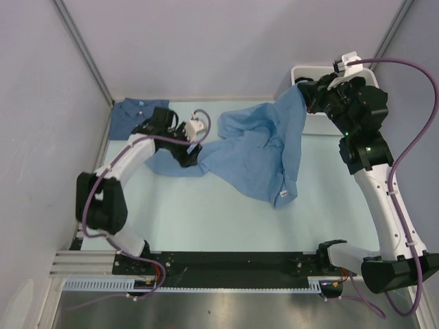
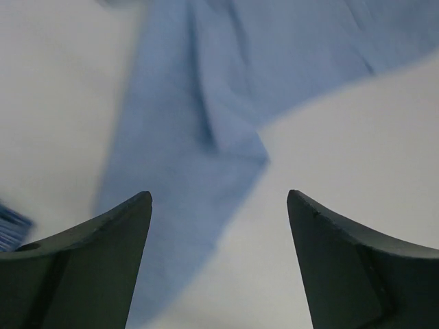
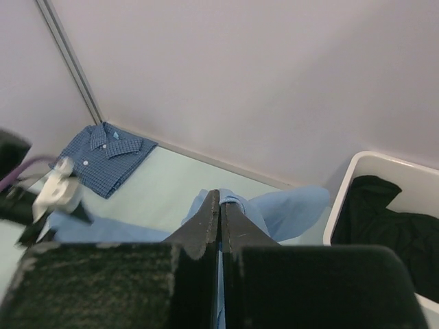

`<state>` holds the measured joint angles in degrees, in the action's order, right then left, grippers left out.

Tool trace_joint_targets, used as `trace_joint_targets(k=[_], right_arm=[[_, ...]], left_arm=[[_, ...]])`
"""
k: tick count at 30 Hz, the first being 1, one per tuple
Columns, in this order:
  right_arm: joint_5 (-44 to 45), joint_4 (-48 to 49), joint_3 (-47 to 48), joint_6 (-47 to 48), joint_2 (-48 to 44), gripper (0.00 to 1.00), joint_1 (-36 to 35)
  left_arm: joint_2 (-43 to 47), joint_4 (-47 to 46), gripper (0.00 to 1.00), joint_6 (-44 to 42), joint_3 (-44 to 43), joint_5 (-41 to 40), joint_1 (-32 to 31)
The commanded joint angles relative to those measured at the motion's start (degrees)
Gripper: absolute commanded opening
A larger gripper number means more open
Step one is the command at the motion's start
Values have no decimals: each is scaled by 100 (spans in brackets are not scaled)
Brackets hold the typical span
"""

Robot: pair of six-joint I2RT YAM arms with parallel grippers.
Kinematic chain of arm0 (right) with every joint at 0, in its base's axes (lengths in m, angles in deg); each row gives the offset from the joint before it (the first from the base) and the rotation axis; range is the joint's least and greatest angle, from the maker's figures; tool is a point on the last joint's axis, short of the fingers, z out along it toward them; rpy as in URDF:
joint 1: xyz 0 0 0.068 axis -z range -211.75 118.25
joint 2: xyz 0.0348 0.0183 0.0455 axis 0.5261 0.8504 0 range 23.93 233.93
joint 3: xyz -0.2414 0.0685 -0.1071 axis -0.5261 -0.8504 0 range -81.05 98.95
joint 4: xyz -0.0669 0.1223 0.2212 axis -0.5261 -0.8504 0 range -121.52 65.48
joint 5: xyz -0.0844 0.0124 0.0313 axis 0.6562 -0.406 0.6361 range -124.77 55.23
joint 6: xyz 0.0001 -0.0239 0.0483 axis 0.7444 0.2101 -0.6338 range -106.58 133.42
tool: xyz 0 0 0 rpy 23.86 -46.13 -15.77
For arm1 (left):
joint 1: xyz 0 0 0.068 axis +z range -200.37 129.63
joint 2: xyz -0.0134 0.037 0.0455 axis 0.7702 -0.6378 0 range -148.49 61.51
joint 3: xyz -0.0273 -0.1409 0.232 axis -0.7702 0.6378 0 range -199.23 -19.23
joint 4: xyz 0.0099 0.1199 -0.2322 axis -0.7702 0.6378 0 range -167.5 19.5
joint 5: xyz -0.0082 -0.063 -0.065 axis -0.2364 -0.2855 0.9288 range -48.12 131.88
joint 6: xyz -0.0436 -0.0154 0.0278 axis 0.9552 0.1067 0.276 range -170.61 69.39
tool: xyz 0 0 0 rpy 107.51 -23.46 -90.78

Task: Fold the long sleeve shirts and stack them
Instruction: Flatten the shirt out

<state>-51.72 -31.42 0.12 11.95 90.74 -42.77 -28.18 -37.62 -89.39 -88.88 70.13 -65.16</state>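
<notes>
The light sky-blue long sleeve shirt [image 1: 264, 147] lies crumpled and spread across the middle of the table. One edge of it is lifted toward the back right, where my right gripper [image 1: 304, 96] is shut on a fold of it [image 3: 236, 200]. My left gripper [image 1: 193, 159] hangs low over the shirt's left end, open, with nothing between its fingers. In the left wrist view the blue cloth [image 2: 185, 137] runs under the gap of the left gripper [image 2: 218, 199]. The darker blue shirt [image 1: 137, 113] lies folded in the back left corner, collar up [image 3: 106, 154].
A white bin [image 1: 302, 72] stands at the back right beside my right gripper, with dark clothes [image 3: 391, 219] inside. Grey walls close in the table at the back and on both sides. The pale table top [image 1: 206, 212] shows bare in front of the shirt.
</notes>
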Motion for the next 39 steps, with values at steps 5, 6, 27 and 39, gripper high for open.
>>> trace_joint_targets(k=[5,6,27,39], right_arm=[[-124,-443,356,323,-405,0,22],[-133,-523,434,358,-423,0,22],[-1329,-3774,-241,2783,-1785,0,-541],[-1100,-4909,-777,3514,-2488,0,-778]], left_arm=[[-2516,-2606,94,1513,-2500,778,-77],[-2701,-2721,94,1549,-2832,822,-112],[-3318,-2362,99,-2131,-3223,2009,-613],[-2984,-2380,99,-2731,-3019,2000,-631]])
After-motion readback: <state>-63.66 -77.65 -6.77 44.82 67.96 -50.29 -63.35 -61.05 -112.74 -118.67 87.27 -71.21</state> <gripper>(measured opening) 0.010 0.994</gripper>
